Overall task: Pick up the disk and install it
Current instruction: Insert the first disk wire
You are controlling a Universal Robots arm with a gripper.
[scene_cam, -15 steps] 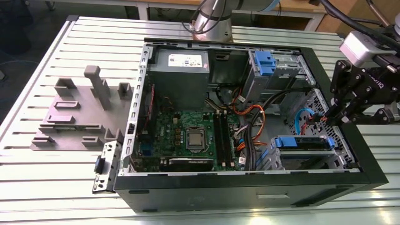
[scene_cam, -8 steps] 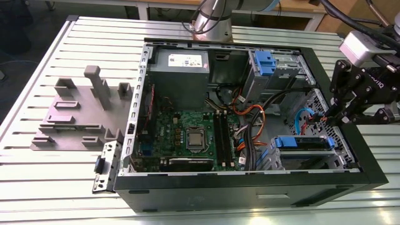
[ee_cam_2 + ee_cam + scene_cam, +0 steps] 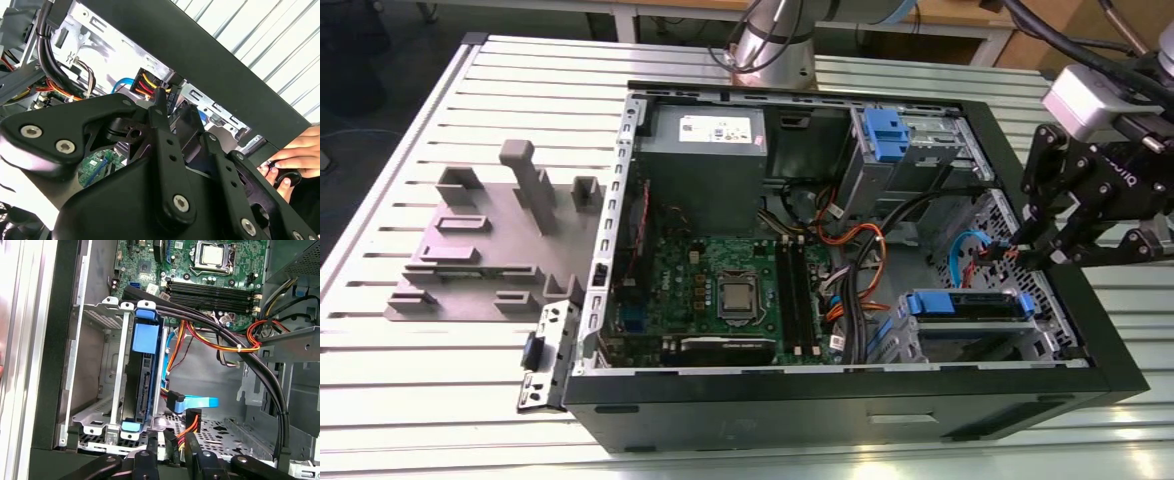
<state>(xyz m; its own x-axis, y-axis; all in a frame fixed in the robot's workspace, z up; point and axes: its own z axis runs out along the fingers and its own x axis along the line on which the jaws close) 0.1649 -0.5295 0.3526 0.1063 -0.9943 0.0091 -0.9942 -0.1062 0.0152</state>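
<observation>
The disk (image 3: pixel 970 305) sits in the metal drive cage at the case's lower corner on the exterior view's right, its blue carrier frame facing out. In the first wrist view the disk (image 3: pixel 144 380) stands on edge between the cage rails, with its rear socket bare. My gripper (image 3: pixel 1017 245) hangs over the case's wall just above that cage. In both wrist views the black fingers close narrowly on a black power connector (image 3: pixel 192 419) with red, orange and yellow wires; the gripper (image 3: pixel 172 442) is a short way from the disk's rear. The connector (image 3: pixel 170 95) shows between the fingertips (image 3: pixel 160 102).
A blue data cable (image 3: pixel 195 402) hangs loose beside the connector. A thick black cable bundle (image 3: pixel 240 355) crosses the case. The grey power supply (image 3: pixel 707 150), motherboard (image 3: pixel 720 280) and a blue latch (image 3: pixel 885 135) lie farther in. A person's hand (image 3: pixel 295 155) is just beyond the case's corner.
</observation>
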